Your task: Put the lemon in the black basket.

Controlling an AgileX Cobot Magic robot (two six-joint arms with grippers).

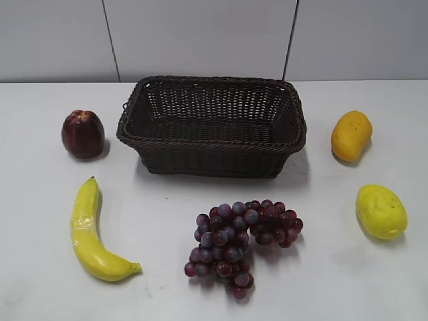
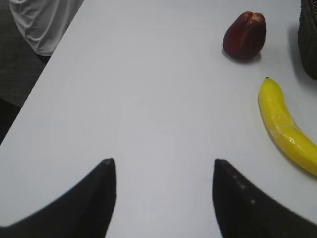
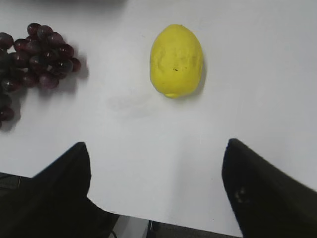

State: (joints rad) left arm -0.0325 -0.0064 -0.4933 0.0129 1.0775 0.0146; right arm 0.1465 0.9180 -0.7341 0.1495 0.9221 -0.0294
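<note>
The lemon [image 1: 381, 211] is a pale yellow bumpy oval lying on the white table at the front right. It also shows in the right wrist view [image 3: 176, 60], ahead of my right gripper [image 3: 156, 146], which is open, empty and over the table's front edge. The black basket [image 1: 212, 143] is a dark woven rectangle at the middle back, empty; its corner shows in the left wrist view [image 2: 309, 44]. My left gripper [image 2: 163, 161] is open and empty over bare table at the left. Neither gripper shows in the exterior view.
A banana [image 1: 93, 234] lies front left, a dark red fruit [image 1: 83, 134] left of the basket, a grape bunch [image 1: 241, 241] in front of it, and an orange-yellow mango-like fruit [image 1: 351, 136] to its right. White cloth [image 2: 44, 22] hangs beyond the table's left edge.
</note>
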